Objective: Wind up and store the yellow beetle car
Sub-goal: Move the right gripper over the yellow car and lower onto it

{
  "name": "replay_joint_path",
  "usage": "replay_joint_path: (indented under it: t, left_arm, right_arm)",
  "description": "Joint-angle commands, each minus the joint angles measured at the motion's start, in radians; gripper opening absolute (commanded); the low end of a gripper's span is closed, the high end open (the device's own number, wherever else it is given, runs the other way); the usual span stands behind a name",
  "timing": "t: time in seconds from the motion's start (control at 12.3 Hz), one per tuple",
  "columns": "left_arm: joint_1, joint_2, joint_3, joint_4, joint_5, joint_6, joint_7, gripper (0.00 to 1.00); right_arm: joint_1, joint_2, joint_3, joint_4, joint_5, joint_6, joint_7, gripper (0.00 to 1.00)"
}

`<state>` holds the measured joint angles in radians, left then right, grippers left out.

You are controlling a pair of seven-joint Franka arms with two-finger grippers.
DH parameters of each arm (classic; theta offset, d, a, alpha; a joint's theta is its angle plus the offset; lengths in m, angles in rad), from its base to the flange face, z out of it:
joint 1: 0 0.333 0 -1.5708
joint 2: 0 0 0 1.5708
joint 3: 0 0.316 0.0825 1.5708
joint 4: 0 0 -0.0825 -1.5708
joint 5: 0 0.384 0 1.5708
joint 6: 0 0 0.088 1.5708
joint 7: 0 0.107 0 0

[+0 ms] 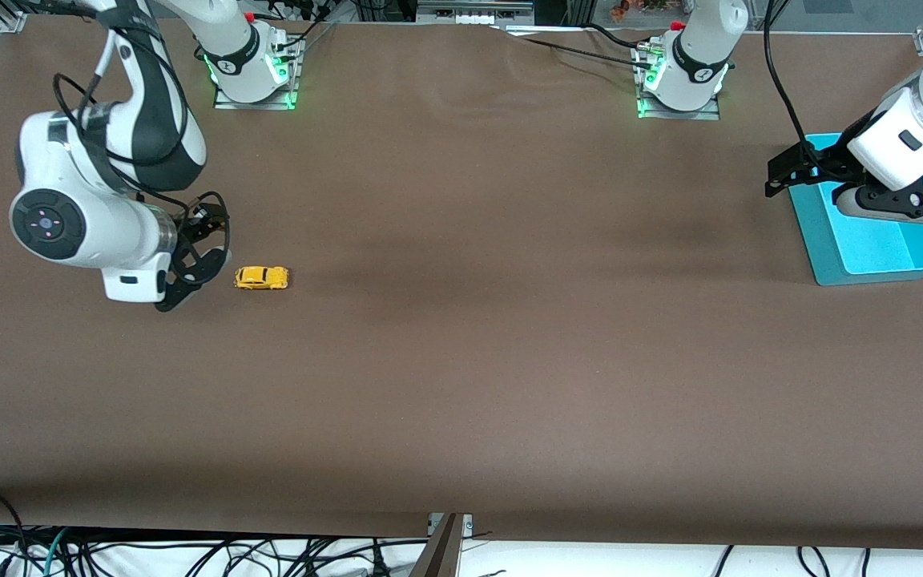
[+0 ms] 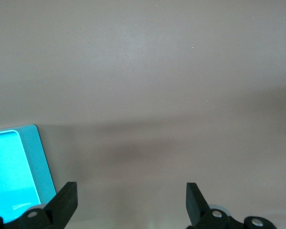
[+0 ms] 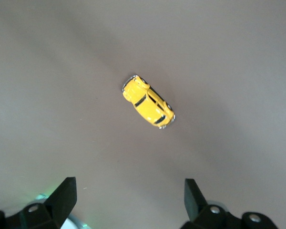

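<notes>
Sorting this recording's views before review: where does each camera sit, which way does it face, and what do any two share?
Front view: high across the table, facing both bases; both arms show, the yellow beetle car beside the right end effector, the left end effector over the teal tray.
Left wrist view: on the left wrist, looking down at the tray's corner; open fingers show.
Right wrist view: on the right wrist, looking down at the car; open fingers show.
Shared: front and right wrist views share the car; front and left wrist, the tray.
</notes>
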<state>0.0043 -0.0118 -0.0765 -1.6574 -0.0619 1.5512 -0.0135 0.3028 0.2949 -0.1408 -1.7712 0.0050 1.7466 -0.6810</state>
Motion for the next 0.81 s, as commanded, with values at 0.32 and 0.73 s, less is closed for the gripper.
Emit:
replay_joint_path:
  t: [0.32, 0.73]
  left_arm:
    - [0.013, -0.008, -0.009, 0.011, 0.016, -0.022, -0.006, 1.0]
    - [0.014, -0.01, -0.002, 0.013, 0.01, -0.026, -0.008, 1.0]
  right_arm:
    - [-0.001, -0.062, 0.0, -0.287, -0.014, 0.37, -0.398, 1.0]
    - [-0.002, -0.017, -0.002, -0.441, -0.011, 0.706, -0.67, 0.99]
